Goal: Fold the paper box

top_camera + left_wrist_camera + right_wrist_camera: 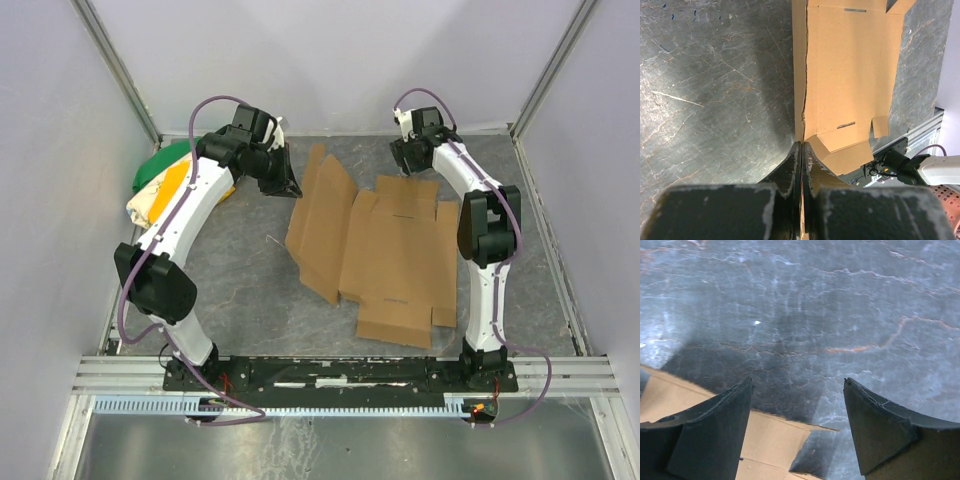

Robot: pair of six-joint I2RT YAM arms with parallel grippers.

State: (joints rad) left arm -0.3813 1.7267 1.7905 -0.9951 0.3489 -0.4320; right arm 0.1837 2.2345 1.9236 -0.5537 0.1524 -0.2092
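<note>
The paper box (390,255) lies as a wide brown cardboard sheet on the grey table, with its left panel (318,215) tilted up. My left gripper (293,188) is shut on the far left edge of that panel. In the left wrist view the cardboard (850,65) runs edge-on into the closed jaws of the left gripper (802,144). My right gripper (405,168) hovers over the sheet's far edge, open. In the right wrist view a cardboard flap (770,435) lies below the right gripper (797,382), and nothing is between the fingers.
A green, yellow and white cloth bundle (160,185) sits at the far left under the left arm. Pale walls close in the table on three sides. A metal rail (340,370) carrying the arm bases runs along the near edge.
</note>
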